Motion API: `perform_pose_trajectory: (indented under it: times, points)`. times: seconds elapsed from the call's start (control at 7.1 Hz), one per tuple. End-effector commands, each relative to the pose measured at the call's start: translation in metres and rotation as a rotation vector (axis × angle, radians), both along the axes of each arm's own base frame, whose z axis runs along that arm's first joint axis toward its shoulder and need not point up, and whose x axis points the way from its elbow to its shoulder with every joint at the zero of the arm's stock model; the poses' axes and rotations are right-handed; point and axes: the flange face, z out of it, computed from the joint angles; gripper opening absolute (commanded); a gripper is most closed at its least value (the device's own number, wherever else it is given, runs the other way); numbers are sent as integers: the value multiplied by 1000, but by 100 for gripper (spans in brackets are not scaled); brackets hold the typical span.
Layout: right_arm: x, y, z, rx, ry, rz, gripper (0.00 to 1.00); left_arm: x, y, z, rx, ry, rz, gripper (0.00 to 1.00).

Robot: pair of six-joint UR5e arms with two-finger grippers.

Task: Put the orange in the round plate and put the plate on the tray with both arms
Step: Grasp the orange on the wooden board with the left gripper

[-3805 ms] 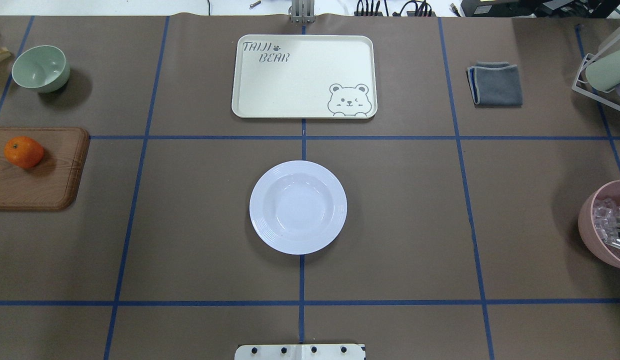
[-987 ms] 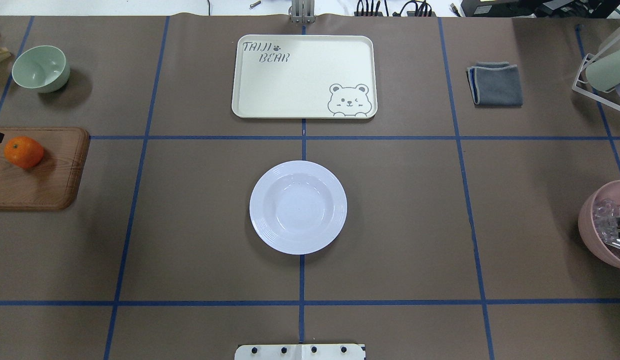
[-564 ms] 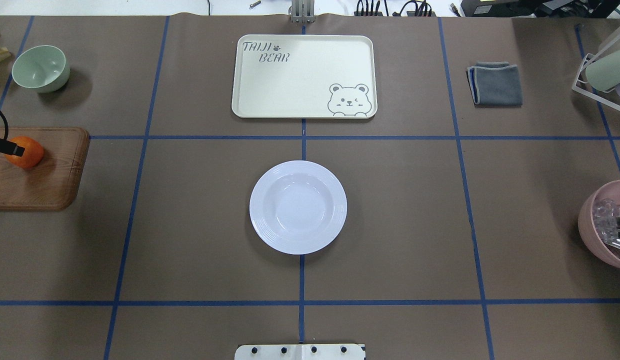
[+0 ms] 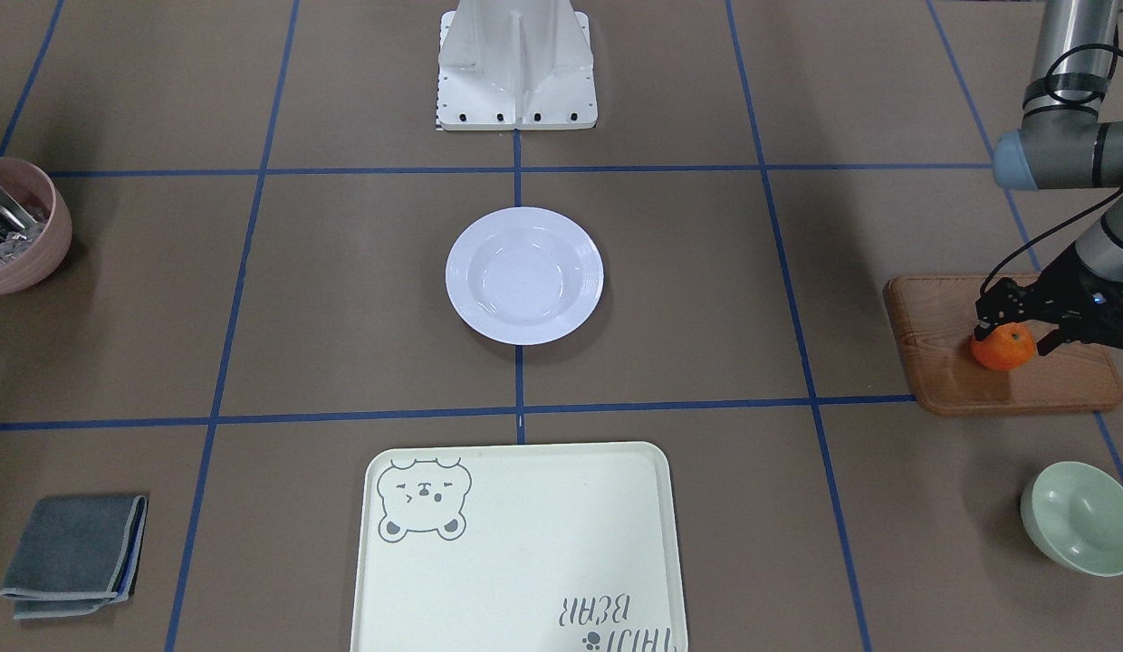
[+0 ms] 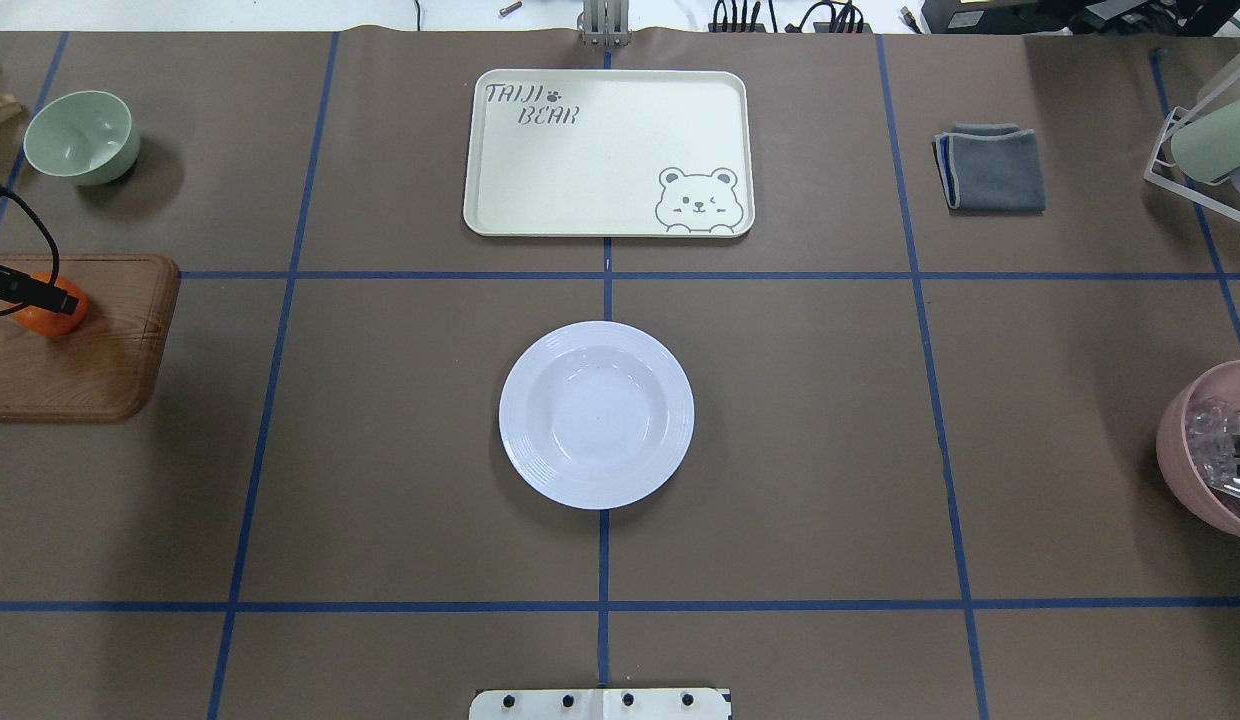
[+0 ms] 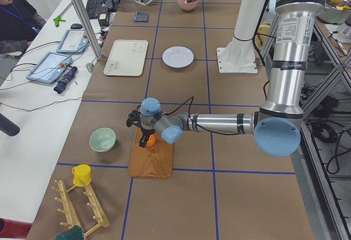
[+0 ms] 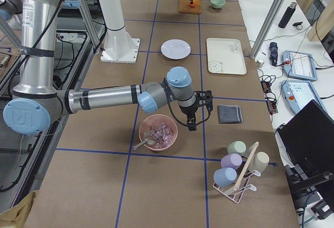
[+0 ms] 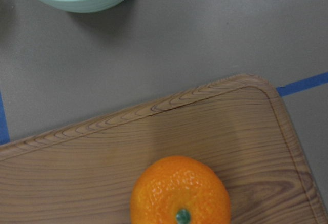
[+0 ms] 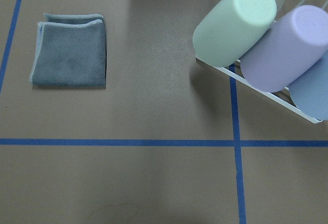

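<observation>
The small round bright-orange citrus fruit (image 4: 1003, 351) sits on the brown wooden cutting board (image 4: 942, 380) at the robot's left end of the brown papered surface (image 5: 380, 450). It is well apart from the glossy white round plate (image 5: 515, 415) and the pale cream rectangular bear tray (image 5: 600, 160).

It looks light and firm, with a slightly yielding, dimpled skin. Being round, it could roll or squirt out of a shallow pinch, so the best hold is probably across its widest middle, with gentle pressure.

The left arm's black 2-finger end effector (image 4: 1014, 328) hangs over it, jaws spread to either side of the fruit's top and holding nothing. The right end effector (image 7: 201, 110), beside the pink bowl (image 7: 156, 132), is open.

3.8 s ago no arm showed overhead. 1.0 s ago only a black tip showed at the edge, and now the end effector covers the fruit's top. The fruit, plate and tray have not moved.
</observation>
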Motion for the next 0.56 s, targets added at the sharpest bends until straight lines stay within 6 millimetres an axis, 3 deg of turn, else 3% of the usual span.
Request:
perform_pose_trajectory:
  times: [0.0,0.14,0.42]
  points:
    - [0,0,1,-2,0,-1,100,5,-1,0,3,-2,8,17]
    - [0,0,1,-2,0,-2,100,5,-1,-10,16,9,5,0]
    - [-1,0,0,7,-3,-7,100,14,-8,-88,31,96,22,0]
